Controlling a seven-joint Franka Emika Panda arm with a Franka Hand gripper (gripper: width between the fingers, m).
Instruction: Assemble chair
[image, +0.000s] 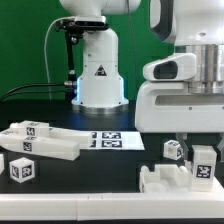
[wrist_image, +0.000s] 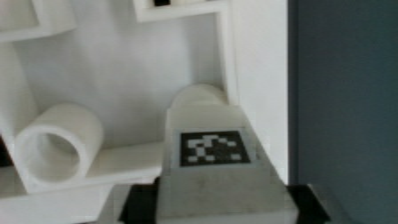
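chair bar (wrist_image: 214, 150) sits between the gripper (wrist_image: 214, 207) fingers (wrist_image: 128, 203). The jaws are part closed and tight on both its side faces, with no gap showing. Wrist view: the bar's long axis runs straight away from the fingers, its tagged flat face is toward the camera, and its far end is rounded.

Exterior view: the same chair bar (image: 205, 172) is at the front of the black table (image: 100, 190), on the exterior view's right. It stands roughly upright under the gripper (image: 203, 150), long axis near vertical, tag facing the camera. Cannot tell if its lower end touches the table.

Just beside it, toward the exterior view's left, lies a low notched chair piece (image: 158, 181). A small tagged block (image: 173, 150) is just behind that piece. In the wrist view a rounded tube-like part (wrist_image: 54, 145) lies beside the bar on a white slab (wrist_image: 107, 60). Which exterior-view part this matches is unclear.

Front on the exterior view's left is a tagged cube (image: 20, 170). Behind it is a long chair slab (image: 45, 142), lying flat with its long axis running left-right and tags facing the camera.

Mid table, the marker board (image: 108, 140) lies flat. The white robot base (image: 98, 75) is at the back.
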